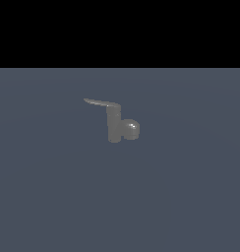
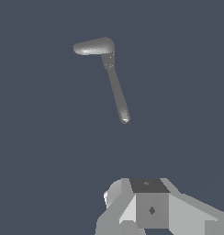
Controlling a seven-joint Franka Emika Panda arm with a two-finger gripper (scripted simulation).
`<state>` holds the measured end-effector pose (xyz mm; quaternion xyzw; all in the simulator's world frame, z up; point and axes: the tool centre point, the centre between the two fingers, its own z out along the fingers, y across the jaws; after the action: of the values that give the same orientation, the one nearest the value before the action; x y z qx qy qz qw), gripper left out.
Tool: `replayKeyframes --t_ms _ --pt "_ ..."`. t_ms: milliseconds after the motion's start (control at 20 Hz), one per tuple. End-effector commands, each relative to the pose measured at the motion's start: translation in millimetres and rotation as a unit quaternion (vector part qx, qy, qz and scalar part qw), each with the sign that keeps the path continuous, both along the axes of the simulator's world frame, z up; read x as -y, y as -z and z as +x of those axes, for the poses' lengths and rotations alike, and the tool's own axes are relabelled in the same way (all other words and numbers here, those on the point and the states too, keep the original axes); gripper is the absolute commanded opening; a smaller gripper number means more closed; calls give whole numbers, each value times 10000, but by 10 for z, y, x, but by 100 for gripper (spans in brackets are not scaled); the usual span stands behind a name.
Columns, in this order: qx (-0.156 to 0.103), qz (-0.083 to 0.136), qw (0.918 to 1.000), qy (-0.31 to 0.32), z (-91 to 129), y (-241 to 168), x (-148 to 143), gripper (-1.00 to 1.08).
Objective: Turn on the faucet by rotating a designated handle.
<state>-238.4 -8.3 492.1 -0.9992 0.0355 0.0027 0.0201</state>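
Exterior view, left to right: handle (image 1: 100, 103) tip points toward the exterior view's left, thin flat lever running level from the top of the faucet (image 1: 114, 125). Body stands upright near the middle of the grey surface (image 1: 53, 197). Rounded spout stub (image 1: 131, 129) sticks out on the exterior view's right, low on the body. No arm visible in that view.

Wrist view looks down on the faucet from above: stub (image 2: 93, 47) and lever (image 2: 117, 94) form an L, meeting over the body. Pincer (image 2: 148, 209) shows only as pale housing at the frame edge, well apart from the lever. Fingertips aren't in frame, so I cannot tell how far open it is; nothing seen in its hold.

My read: approach not yet done, handle untouched.

Risks from here:
- Lever is thin and flat, so contact too high could slip over the top edge.
- Pushing near the pivot gives little leverage (go for the free tip).
- Confusing stub with handle: stub looks like a thinner rod from above, but won't rotate.
- Descending onto the lever rather than beside it could jam the fingers.
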Motion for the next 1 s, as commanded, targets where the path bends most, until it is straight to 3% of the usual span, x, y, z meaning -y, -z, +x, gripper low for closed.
replayKeyframes --t_ms 0,500,950 --pt "-27 97 9999 129 106 30 -25 -100" --pt "-269 591 9922 1065 790 300 -204 -100" --pt "-586 830 9704 2192 1481 748 -419 -100"
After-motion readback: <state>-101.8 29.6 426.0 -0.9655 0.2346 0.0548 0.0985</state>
